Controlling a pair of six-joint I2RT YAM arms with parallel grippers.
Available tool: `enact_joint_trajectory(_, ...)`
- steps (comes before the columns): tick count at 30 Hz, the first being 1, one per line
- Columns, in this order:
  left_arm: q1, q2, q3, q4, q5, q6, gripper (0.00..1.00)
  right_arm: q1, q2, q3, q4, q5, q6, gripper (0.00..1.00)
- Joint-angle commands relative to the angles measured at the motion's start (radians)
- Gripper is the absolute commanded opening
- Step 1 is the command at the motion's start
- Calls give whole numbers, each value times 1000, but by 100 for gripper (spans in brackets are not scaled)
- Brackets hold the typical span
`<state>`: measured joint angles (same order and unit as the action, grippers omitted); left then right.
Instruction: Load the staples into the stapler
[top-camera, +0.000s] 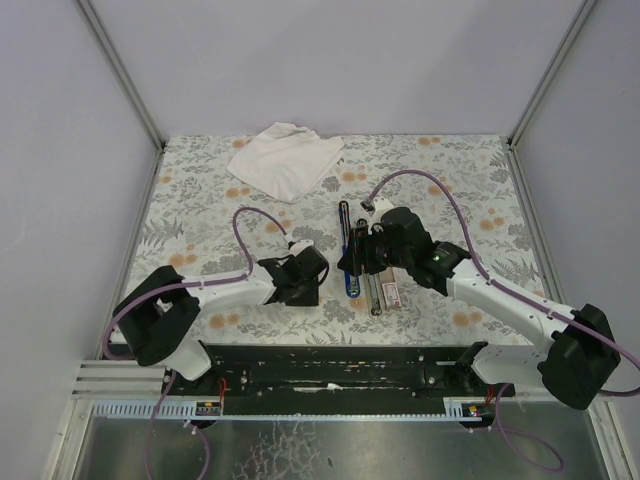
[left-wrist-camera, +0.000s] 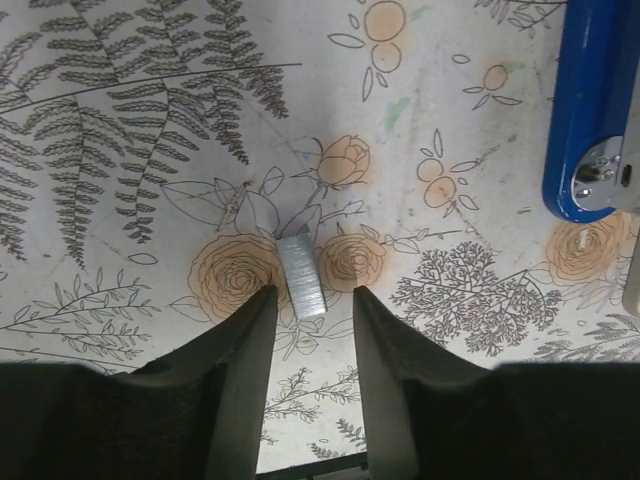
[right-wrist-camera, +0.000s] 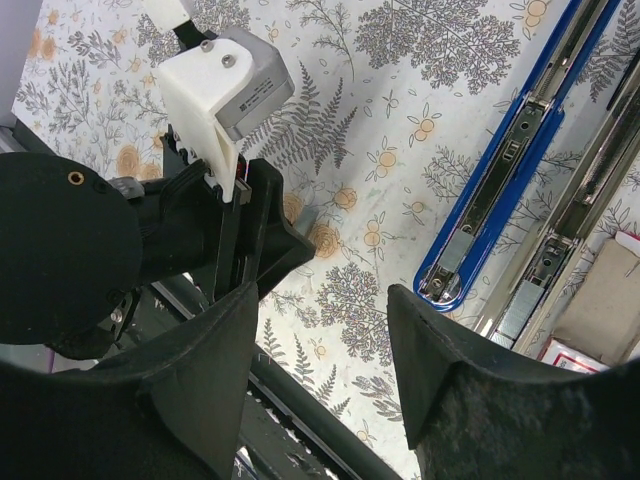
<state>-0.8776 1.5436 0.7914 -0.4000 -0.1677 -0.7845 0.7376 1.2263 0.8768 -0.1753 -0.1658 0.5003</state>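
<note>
The left hand (left-wrist-camera: 314, 295) is low over the flowered worktop (left-wrist-camera: 470, 310) with its fingers a narrow gap apart, gripping nothing. One short staple strip (left-wrist-camera: 302, 276) lies flat on the cloth just past the fingertips and in line with the gap, touching neither finger as far as the wrist view shows. To its right is the blue stapler (right-wrist-camera: 497, 190), swung open and laid out flat so that its metal channel faces up (no strip shows in the stretch of channel in view). Just beside it lies a second stapler (right-wrist-camera: 565, 235), silvery, also opened out. Against that one sits the staple box (top-camera: 390, 292) with its pink-red label. The right hand (right-wrist-camera: 323, 295) hovers over the staplers, fingers wide and empty. By my reading the stapler has been opened and a strip is out of the box, but the loading itself is not yet done. The strip has yet to be picked up, carried to the channel, seated, and the stapler closed.
</note>
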Motion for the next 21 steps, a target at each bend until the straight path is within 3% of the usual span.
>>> enact_joint_trajectory(1, -12, 33, -35, 52, 65, -12, 38, -4, -3, 32, 21, 11, -3, 61)
enact_joint_trajectory(7, -14, 25, -91, 228, 172, -35, 43, -5, 15, 30, 17, 23, 7, 61)
enact_joint_trajectory(13, 13, -64, -77, 176, 100, -7, 50, 0, 43, 29, 12, 36, -4, 61)
enact_joint_trajectory(17, 146, -219, -44, 101, 117, 80, 63, 36, 105, 57, -6, 36, -60, 58)
enact_joint_trajectory(21, 365, -333, 42, 5, 188, 222, 80, 126, 215, 133, -61, 79, -178, 56)
